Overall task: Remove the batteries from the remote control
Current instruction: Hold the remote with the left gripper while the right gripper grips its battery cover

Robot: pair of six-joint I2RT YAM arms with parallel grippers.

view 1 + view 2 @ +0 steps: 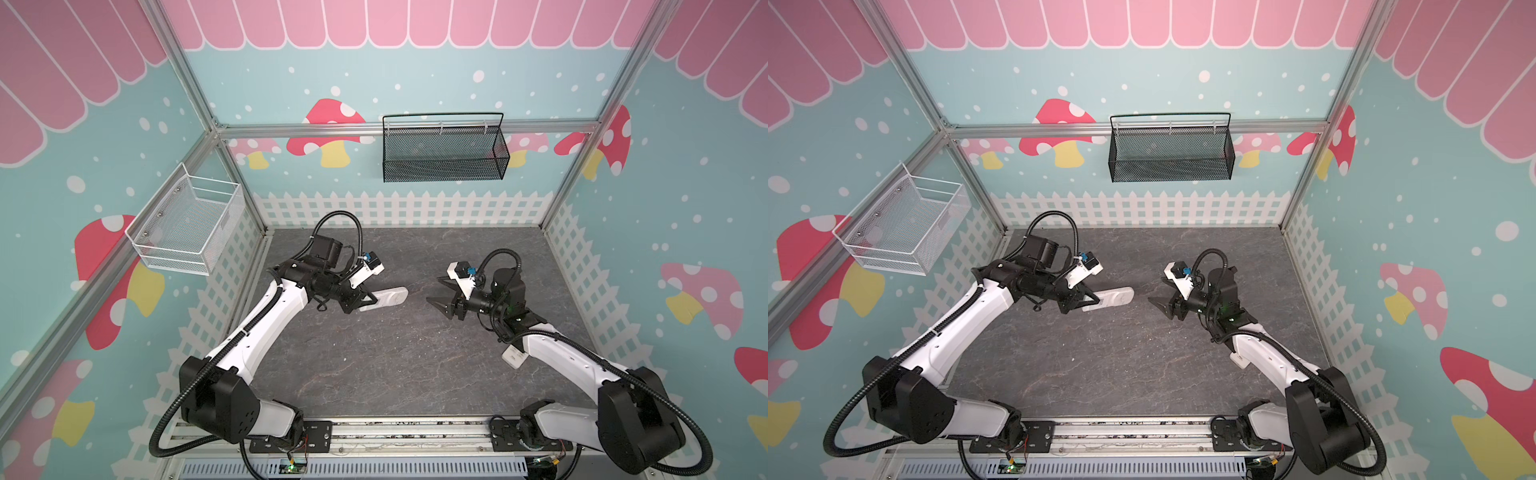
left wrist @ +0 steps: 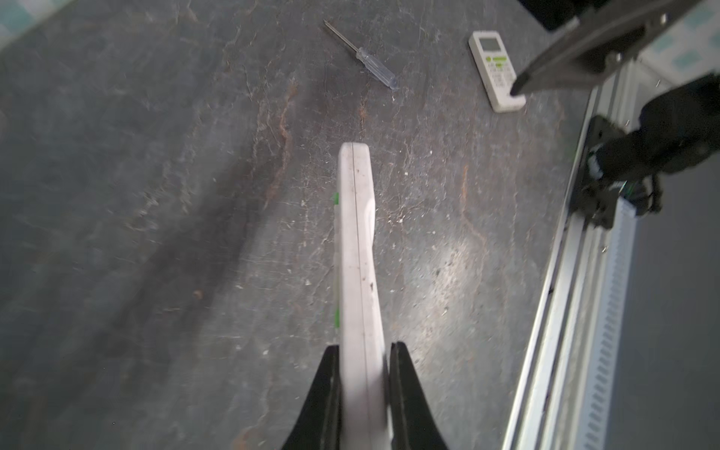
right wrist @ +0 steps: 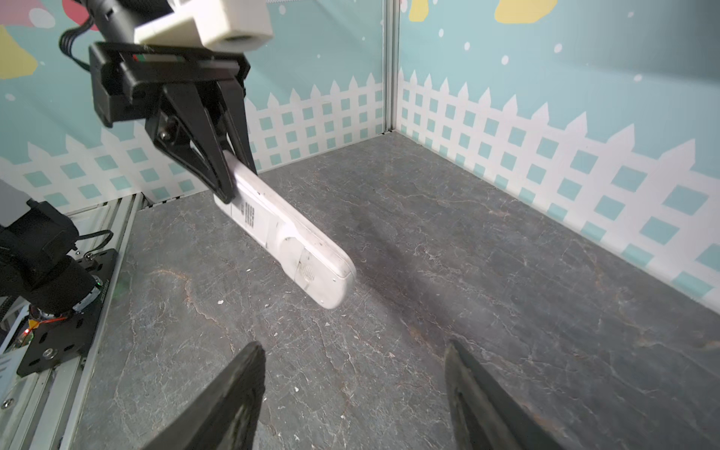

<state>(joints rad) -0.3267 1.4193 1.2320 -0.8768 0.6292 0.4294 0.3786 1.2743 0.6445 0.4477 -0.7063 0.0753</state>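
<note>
My left gripper (image 2: 362, 345) is shut on one end of a white remote control (image 1: 386, 297), which it holds out level above the dark table, pointing toward the middle. In the right wrist view the remote's (image 3: 296, 249) back shows a label and a ridged cover. My right gripper (image 1: 435, 290) hangs open a short way off, facing the remote's free end, with nothing between its fingers (image 3: 241, 374). The batteries are hidden in every view.
A second white remote with a screen (image 2: 496, 70) lies on the table by the right arm, half hidden under it (image 1: 514, 356). A clear-handled screwdriver (image 2: 360, 54) lies near it. A white wire basket (image 1: 187, 226) and a black mesh basket (image 1: 444, 149) hang on the walls. A metal rail (image 1: 374, 432) runs along the front edge.
</note>
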